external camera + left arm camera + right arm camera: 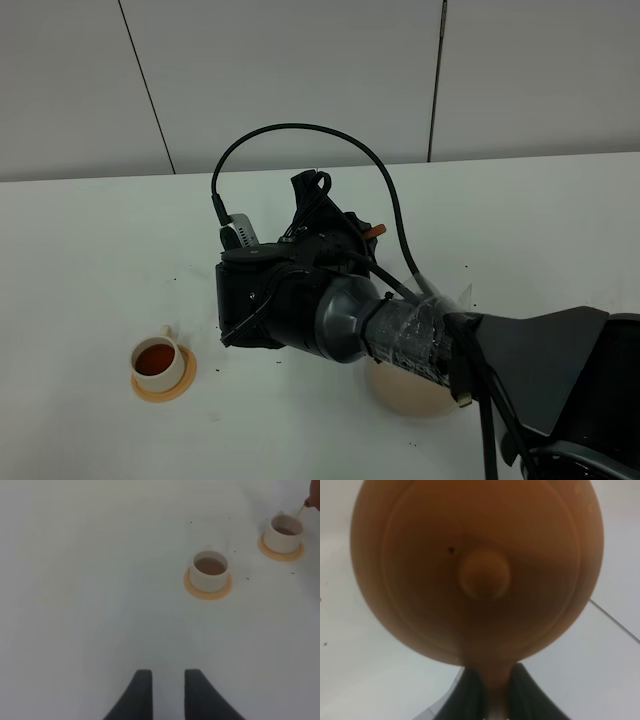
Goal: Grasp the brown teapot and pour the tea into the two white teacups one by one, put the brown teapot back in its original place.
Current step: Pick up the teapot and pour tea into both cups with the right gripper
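On the left of the white table (90,240) stood 1 white teacup (160,361) full of reddish tea, seated on an orange coaster (165,386). The left gripper (163,695) hung over bare tabletop, its 2 dark fingers (139,692) parted with nothing between them. From that arm's camera, both teacups showed beyond the fingertips: the nearer cup (210,569) on its coaster (207,585), and the farther cup (283,531) on a second coaster (280,551), each holding brown tea (a thin stream seemed to fall into the farther one, though it was too small to be sure). Toward the middle of the table, the right arm (330,315) reached across and blocked the second cup from the high camera. The right gripper (492,690) was clamped tight on the handle of the brown teapot (480,570), which filled that wrist camera's picture, lid knob (485,572) facing the lens; the pot was off the table and tipped. From above only a sliver of it (374,230) peeked past the wrist. Further right, the pale beige mat (405,392) lay bare, partly hidden beneath the arm.
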Tool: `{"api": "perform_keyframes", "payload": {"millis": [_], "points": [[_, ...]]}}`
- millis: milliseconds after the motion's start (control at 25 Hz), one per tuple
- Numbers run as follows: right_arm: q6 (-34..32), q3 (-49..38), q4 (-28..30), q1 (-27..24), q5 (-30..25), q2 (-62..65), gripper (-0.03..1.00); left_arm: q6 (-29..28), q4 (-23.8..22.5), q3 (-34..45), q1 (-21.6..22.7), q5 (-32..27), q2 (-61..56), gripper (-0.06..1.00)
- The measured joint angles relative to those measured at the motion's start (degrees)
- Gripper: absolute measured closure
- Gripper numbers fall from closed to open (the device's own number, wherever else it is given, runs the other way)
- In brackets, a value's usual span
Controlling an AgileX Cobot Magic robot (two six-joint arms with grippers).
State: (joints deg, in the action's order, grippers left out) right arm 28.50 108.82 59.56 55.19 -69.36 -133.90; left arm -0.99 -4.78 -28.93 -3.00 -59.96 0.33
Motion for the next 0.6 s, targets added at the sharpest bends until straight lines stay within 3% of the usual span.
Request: {"api": "perform_keyframes", "payload": {"millis": [600], "points": [[0.1,0.0,0.0,0.0,0.0,0.0,0.87,0.0,0.0,0.0,0.0,0.0,0.0,0.71]]}}
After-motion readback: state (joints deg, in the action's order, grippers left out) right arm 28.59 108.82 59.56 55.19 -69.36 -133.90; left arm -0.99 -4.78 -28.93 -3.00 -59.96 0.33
